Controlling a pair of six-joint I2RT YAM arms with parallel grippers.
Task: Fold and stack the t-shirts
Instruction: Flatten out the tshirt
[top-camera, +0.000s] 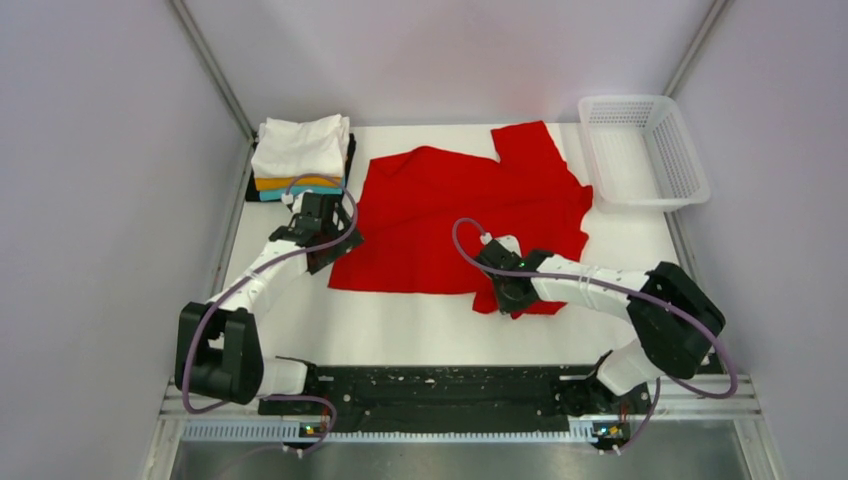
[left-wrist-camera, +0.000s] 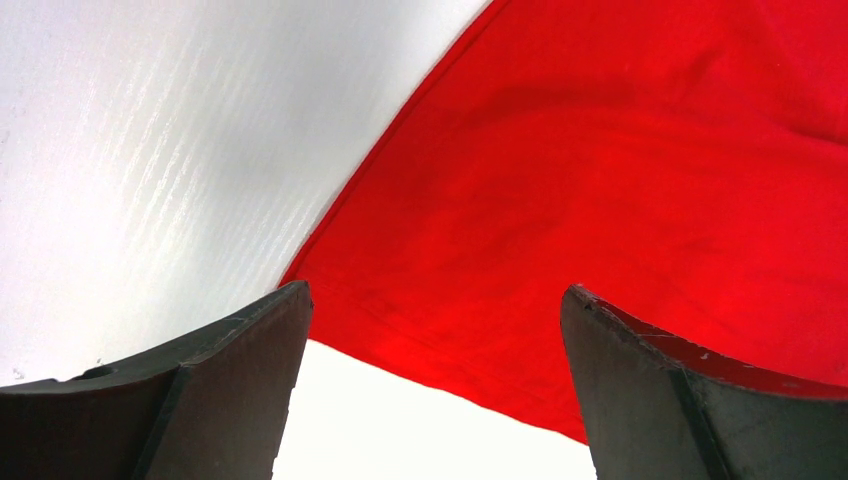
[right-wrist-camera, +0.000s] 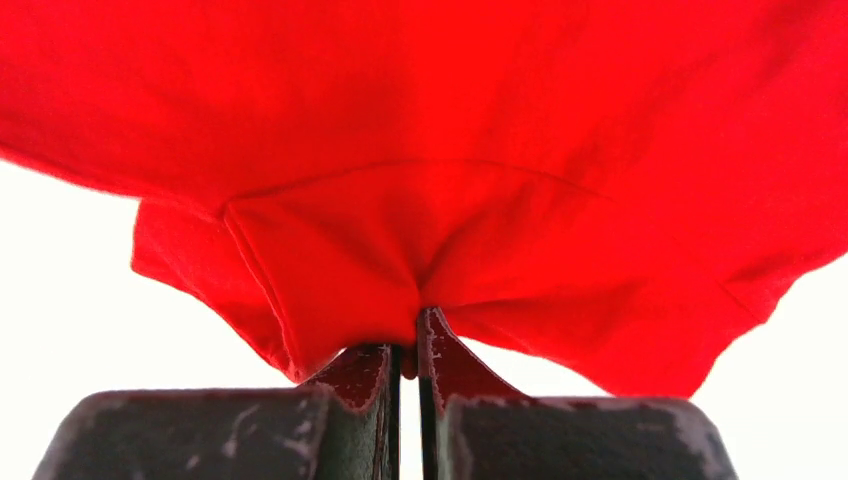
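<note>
A bright red t-shirt (top-camera: 470, 215) lies spread on the white table, one sleeve pointing to the back right. My left gripper (top-camera: 330, 250) is open just above the shirt's near-left corner; in the left wrist view its fingers (left-wrist-camera: 240, 350) straddle the red hem (left-wrist-camera: 440, 350) without touching it. My right gripper (top-camera: 512, 298) is shut on the shirt's near-right edge; in the right wrist view the cloth (right-wrist-camera: 420, 230) bunches into the closed jaws. A stack of folded t-shirts (top-camera: 300, 160), white on top over orange, teal and black, sits at the back left.
A white plastic mesh basket (top-camera: 645, 150) stands at the back right corner, next to the shirt's sleeve. Grey walls close in the table on the left, right and back. Bare white table (top-camera: 420, 325) lies between the shirt and the arm bases.
</note>
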